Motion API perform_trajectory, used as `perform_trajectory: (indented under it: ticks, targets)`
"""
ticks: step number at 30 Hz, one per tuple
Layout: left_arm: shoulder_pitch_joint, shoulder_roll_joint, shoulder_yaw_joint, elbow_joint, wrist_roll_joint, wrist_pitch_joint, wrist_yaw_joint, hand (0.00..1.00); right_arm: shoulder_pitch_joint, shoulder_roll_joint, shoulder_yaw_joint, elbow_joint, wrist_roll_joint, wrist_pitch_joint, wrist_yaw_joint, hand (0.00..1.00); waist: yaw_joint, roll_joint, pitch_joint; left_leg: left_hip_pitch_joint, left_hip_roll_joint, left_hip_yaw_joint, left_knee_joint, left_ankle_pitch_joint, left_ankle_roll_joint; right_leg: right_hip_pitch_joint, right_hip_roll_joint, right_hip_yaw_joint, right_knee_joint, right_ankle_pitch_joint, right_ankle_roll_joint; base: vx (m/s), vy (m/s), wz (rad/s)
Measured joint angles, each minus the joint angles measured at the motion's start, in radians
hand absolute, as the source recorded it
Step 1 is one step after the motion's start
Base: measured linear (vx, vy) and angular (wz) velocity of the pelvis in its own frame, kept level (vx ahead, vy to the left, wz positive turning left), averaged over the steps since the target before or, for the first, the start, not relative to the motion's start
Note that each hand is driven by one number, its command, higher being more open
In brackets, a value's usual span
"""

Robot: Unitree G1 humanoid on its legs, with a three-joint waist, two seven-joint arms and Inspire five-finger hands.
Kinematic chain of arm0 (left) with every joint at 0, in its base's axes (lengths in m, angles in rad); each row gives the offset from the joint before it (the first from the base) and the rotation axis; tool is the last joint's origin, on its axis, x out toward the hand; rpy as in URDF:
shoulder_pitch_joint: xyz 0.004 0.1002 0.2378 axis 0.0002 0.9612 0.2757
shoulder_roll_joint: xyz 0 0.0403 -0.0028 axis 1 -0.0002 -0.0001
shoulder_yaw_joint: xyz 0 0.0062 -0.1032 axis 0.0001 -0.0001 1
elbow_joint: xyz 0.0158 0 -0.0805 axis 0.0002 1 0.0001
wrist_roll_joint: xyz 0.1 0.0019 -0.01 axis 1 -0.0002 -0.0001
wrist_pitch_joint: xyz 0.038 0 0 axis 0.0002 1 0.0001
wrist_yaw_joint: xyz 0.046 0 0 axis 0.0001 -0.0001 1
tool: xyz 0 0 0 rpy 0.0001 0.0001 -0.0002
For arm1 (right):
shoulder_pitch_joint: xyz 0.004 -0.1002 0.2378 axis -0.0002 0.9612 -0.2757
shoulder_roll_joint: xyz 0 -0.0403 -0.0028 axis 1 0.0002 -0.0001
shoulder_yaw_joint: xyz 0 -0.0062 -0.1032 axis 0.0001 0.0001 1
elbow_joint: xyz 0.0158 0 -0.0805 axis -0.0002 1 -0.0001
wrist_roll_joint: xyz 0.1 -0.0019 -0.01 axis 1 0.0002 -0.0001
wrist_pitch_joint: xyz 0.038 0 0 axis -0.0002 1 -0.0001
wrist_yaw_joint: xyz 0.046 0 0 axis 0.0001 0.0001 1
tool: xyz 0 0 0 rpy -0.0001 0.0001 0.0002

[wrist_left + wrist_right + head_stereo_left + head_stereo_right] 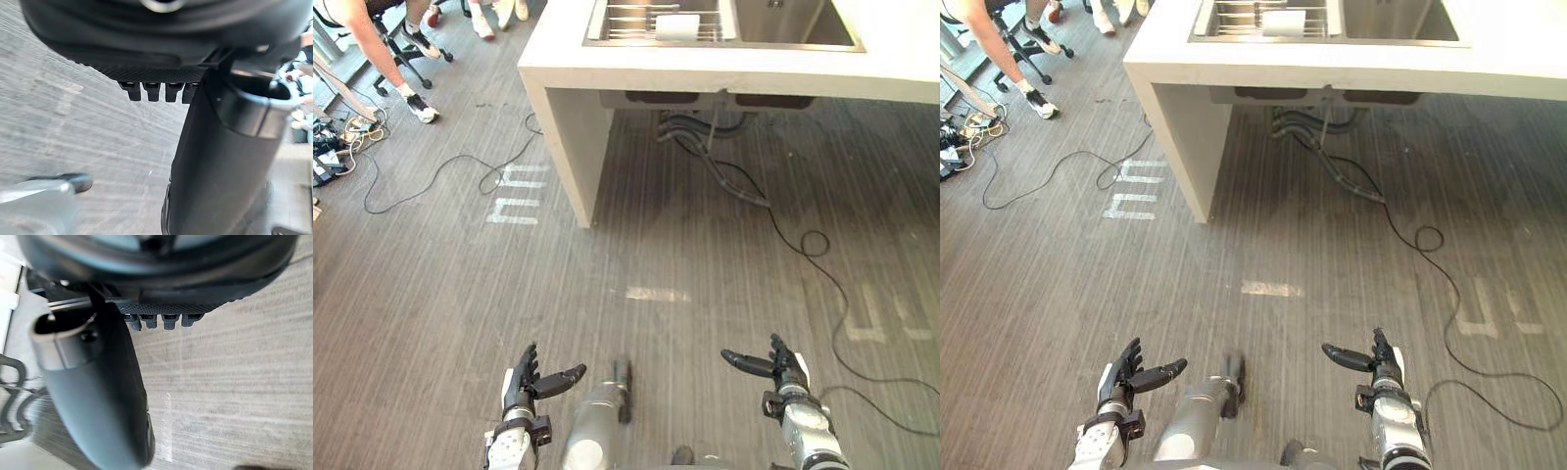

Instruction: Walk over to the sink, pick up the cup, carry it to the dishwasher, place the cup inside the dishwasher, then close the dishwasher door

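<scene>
A white cup (677, 27) lies on its side on a wire rack (636, 22) in the left basin of the steel sink (803, 29), set into a white counter (636, 70) at the top of the head views. My left hand (524, 387) hangs low at the lower left, open, fingers straight and thumb pointing inward, holding nothing. At the lower right my right hand (783, 377) is open the same way and holds nothing. Both hands are far from the cup, over grey wood floor. In the wrist views the left hand (215, 161) and the right hand (107, 396) show the thumb and straight fingers above the floor.
The counter's white side panel (570, 137) stands ahead left, with drain hoses (705, 147) under the sink. Black cords (460, 176) trail across the floor on both sides. People's legs and an office chair (406, 49) are at the far left. White tape marks (514, 201) lie on the floor.
</scene>
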Motion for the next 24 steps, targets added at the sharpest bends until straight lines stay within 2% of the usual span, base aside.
perform_trajectory:
  ticks: [1, 2, 4, 5, 6, 7, 8, 9, 10, 11, 13, 14, 15, 16, 17, 18, 20, 21, 22, 23, 24]
  targets:
    - [-0.002, -0.001, 0.000, 0.000, -0.001, 0.001, 0.000, 1.00, -0.002, 0.001, 0.002, 0.001, -0.001, 0.000, 0.001, 1.00, 0.001, -0.004, 0.002, -0.002, -0.003, 0.005, 0.011, -0.013, 0.003, 0.003, -0.006, 0.008, 0.001, -0.003, 0.004, 0.42, 0.163, -0.08]
    - [0.004, -0.008, 0.001, 0.004, -0.005, 0.004, 0.002, 1.00, -0.013, 0.008, 0.015, 0.001, -0.005, 0.004, 0.003, 1.00, 0.011, -0.016, 0.005, 0.003, -0.015, 0.033, 0.082, -0.076, 0.024, 0.025, -0.032, 0.051, 0.016, -0.006, 0.032, 0.32, 0.112, -0.28]
    - [0.018, -0.015, -0.001, 0.005, -0.005, 0.005, 0.001, 1.00, -0.018, 0.013, 0.028, 0.003, -0.011, 0.003, 0.006, 1.00, 0.017, -0.015, 0.005, 0.031, -0.016, 0.053, 0.112, -0.129, 0.029, 0.013, -0.059, 0.076, 0.101, -0.018, 0.064, 0.33, 0.125, -0.45]
    - [0.043, -0.016, -0.001, 0.000, -0.007, 0.005, 0.001, 1.00, -0.016, 0.023, 0.046, 0.005, -0.014, 0.003, 0.010, 1.00, 0.019, -0.012, 0.002, 0.093, -0.014, 0.075, 0.110, -0.176, 0.029, -0.047, -0.092, 0.103, 0.316, -0.019, 0.093, 0.42, 0.167, -0.47]
    - [0.054, -0.013, -0.001, -0.003, -0.008, 0.005, 0.001, 1.00, -0.009, 0.029, 0.056, 0.005, -0.020, 0.003, 0.011, 1.00, 0.018, -0.013, 0.001, 0.132, -0.014, 0.082, 0.101, -0.196, 0.031, -0.098, -0.114, 0.115, 0.463, 0.000, 0.136, 0.42, 0.158, -0.41]
    - [0.060, -0.006, -0.002, -0.006, -0.017, 0.006, 0.002, 1.00, 0.001, 0.031, 0.069, 0.005, -0.035, 0.003, 0.018, 1.00, 0.015, -0.016, -0.001, 0.179, -0.018, 0.084, 0.089, -0.220, 0.033, -0.173, -0.138, 0.124, 0.650, 0.008, 0.148, 0.44, 0.116, -0.15]
    - [0.067, -0.002, -0.001, -0.016, -0.026, 0.005, 0.009, 1.00, 0.009, 0.031, 0.083, 0.005, -0.040, 0.003, 0.025, 1.00, 0.007, -0.016, -0.001, 0.229, -0.021, 0.080, 0.069, -0.240, 0.033, -0.244, -0.151, 0.118, 0.768, -0.005, 0.123, 0.30, 0.069, -0.08]
    - [0.071, 0.000, -0.001, -0.019, -0.028, 0.005, 0.015, 1.00, 0.012, 0.033, 0.086, 0.006, -0.040, 0.003, 0.027, 1.00, 0.002, -0.016, -0.001, 0.256, -0.022, 0.079, 0.055, -0.250, 0.037, -0.278, -0.155, 0.109, 0.803, -0.017, 0.102, 0.43, 0.072, 0.00]
    - [0.079, 0.003, 0.000, -0.019, -0.037, 0.005, 0.020, 1.00, 0.019, 0.038, 0.088, 0.016, -0.040, 0.003, 0.029, 1.00, -0.013, -0.012, -0.002, 0.311, -0.023, 0.074, 0.025, -0.261, 0.037, -0.337, -0.152, 0.084, 0.808, -0.042, 0.064, 0.33, 0.016, 0.15]
    - [0.083, 0.007, 0.000, -0.018, -0.037, 0.004, 0.021, 1.00, 0.021, 0.038, 0.100, 0.036, -0.042, 0.004, 0.029, 1.00, -0.034, -0.009, -0.001, 0.354, -0.015, 0.061, 0.013, -0.269, 0.028, -0.382, -0.136, 0.060, 0.724, -0.060, 0.043, 0.40, 0.004, 0.24]
    - [0.076, 0.009, 0.002, -0.018, -0.037, 0.003, 0.022, 1.00, 0.030, 0.038, 0.105, 0.044, -0.050, 0.006, 0.030, 1.00, -0.045, -0.007, 0.000, 0.385, -0.006, 0.047, 0.010, -0.285, 0.014, -0.437, -0.093, 0.054, 0.544, -0.057, 0.032, 0.28, -0.042, 0.33]
    - [0.063, 0.009, 0.002, -0.018, -0.036, 0.003, 0.022, 1.00, 0.032, 0.037, 0.104, 0.045, -0.052, 0.006, 0.030, 1.00, -0.052, -0.011, -0.003, 0.397, -0.005, 0.027, 0.005, -0.293, 0.001, -0.476, -0.058, 0.060, 0.383, -0.002, 0.027, 0.39, -0.087, 0.57]
    - [0.057, 0.008, 0.001, -0.017, -0.036, 0.003, 0.022, 1.00, 0.037, 0.034, 0.104, 0.046, -0.052, 0.007, 0.030, 1.00, -0.061, -0.015, -0.004, 0.418, -0.010, -0.003, -0.005, -0.305, -0.021, -0.492, -0.027, 0.086, 0.244, 0.140, -0.008, 0.41, -0.106, 0.67]
    - [0.056, 0.008, 0.000, -0.016, -0.036, 0.003, 0.021, 1.00, 0.045, 0.034, 0.103, 0.048, -0.052, 0.007, 0.029, 1.00, -0.065, -0.020, -0.008, 0.431, -0.016, -0.023, -0.008, -0.312, -0.032, -0.488, -0.019, 0.108, 0.215, 0.223, -0.022, 0.43, -0.155, 0.67]
    - [0.048, -0.008, 0.000, -0.006, -0.037, 0.006, 0.024, 1.00, 0.048, 0.022, 0.103, 0.063, -0.052, 0.007, 0.031, 1.00, -0.066, -0.001, -0.016, 0.448, -0.002, -0.052, -0.015, -0.322, -0.046, -0.482, -0.009, 0.117, 0.227, 0.255, -0.006, 0.54, -0.228, 0.50]
    - [0.054, -0.015, 0.001, -0.012, -0.036, 0.002, 0.026, 1.00, 0.046, 0.019, 0.103, 0.073, -0.052, 0.009, 0.031, 1.00, -0.056, 0.021, -0.043, 0.444, 0.025, -0.096, -0.016, -0.327, -0.055, -0.478, 0.012, 0.093, 0.229, 0.214, -0.020, 0.53, -0.241, 0.39]
    - [0.046, -0.016, 0.001, -0.012, -0.036, 0.003, 0.034, 1.00, 0.035, 0.021, 0.101, 0.071, -0.049, 0.008, 0.031, 1.00, -0.059, 0.033, -0.049, 0.411, 0.051, -0.129, 0.047, -0.337, -0.073, -0.458, 0.027, 0.058, 0.216, 0.179, -0.032, 0.36, -0.193, 0.42]
    - [0.030, -0.020, 0.000, -0.025, -0.036, 0.009, 0.035, 1.00, 0.030, 0.028, 0.097, 0.068, -0.047, 0.009, 0.027, 1.00, -0.059, 0.036, -0.047, 0.364, 0.075, -0.138, 0.177, -0.336, -0.078, -0.411, 0.039, 0.028, 0.191, 0.153, -0.040, 0.42, -0.260, 0.78]
    - [0.030, -0.028, -0.003, -0.060, -0.036, 0.017, 0.035, 1.00, 0.048, 0.037, 0.097, 0.058, -0.041, 0.009, 0.026, 1.00, -0.061, 0.042, -0.043, 0.304, 0.111, -0.134, 0.372, -0.310, -0.115, -0.335, 0.057, -0.005, 0.155, 0.141, -0.047, 0.42, -0.245, 0.76]
    - [0.036, -0.033, -0.004, -0.087, -0.036, 0.019, 0.035, 1.00, 0.060, 0.042, 0.099, 0.045, -0.037, 0.009, 0.025, 1.00, -0.057, 0.043, -0.041, 0.270, 0.132, -0.125, 0.481, -0.274, -0.126, -0.295, 0.067, -0.014, 0.139, 0.131, -0.051, 0.40, -0.196, 0.55]
    - [0.051, -0.033, -0.017, -0.153, -0.037, 0.021, 0.036, 1.00, 0.076, 0.053, 0.103, 0.018, -0.029, 0.008, 0.021, 1.00, -0.039, 0.040, -0.037, 0.205, 0.172, -0.105, 0.647, -0.282, -0.114, -0.236, 0.081, -0.019, 0.122, 0.101, -0.072, 0.19, -0.076, 0.21]
